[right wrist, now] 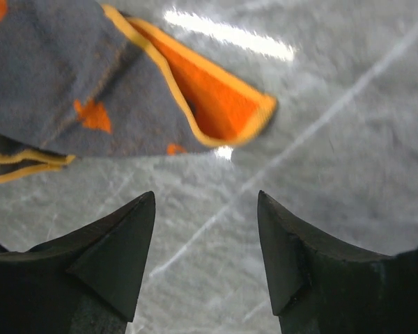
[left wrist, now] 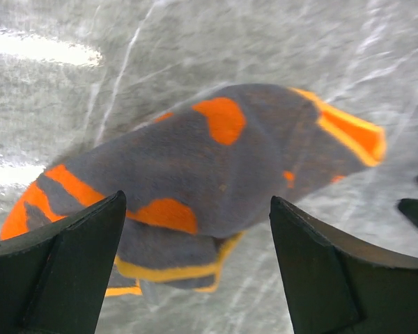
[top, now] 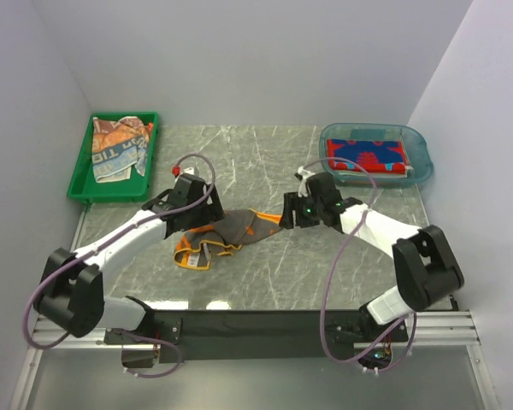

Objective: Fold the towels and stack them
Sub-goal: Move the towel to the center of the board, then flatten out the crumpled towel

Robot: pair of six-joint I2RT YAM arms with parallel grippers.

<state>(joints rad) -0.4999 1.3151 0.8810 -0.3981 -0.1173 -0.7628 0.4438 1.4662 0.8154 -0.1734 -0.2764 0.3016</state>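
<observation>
The marble tabletop (top: 325, 256) carries a blue tub (top: 419, 154) at the far right and a green tray (top: 81, 184) at the far left. A red towel (top: 368, 155) lies flat in the tub, and crumpled towels (top: 118, 149) fill the tray. A grey-orange towel (top: 231, 229) lies bunched at the centre, between the two arms. The left gripper (left wrist: 196, 200) hangs over its left part, jaws wide and holding nothing. The right gripper (right wrist: 205, 195) stands just off the towel's orange right corner, jaws apart and empty.
</observation>
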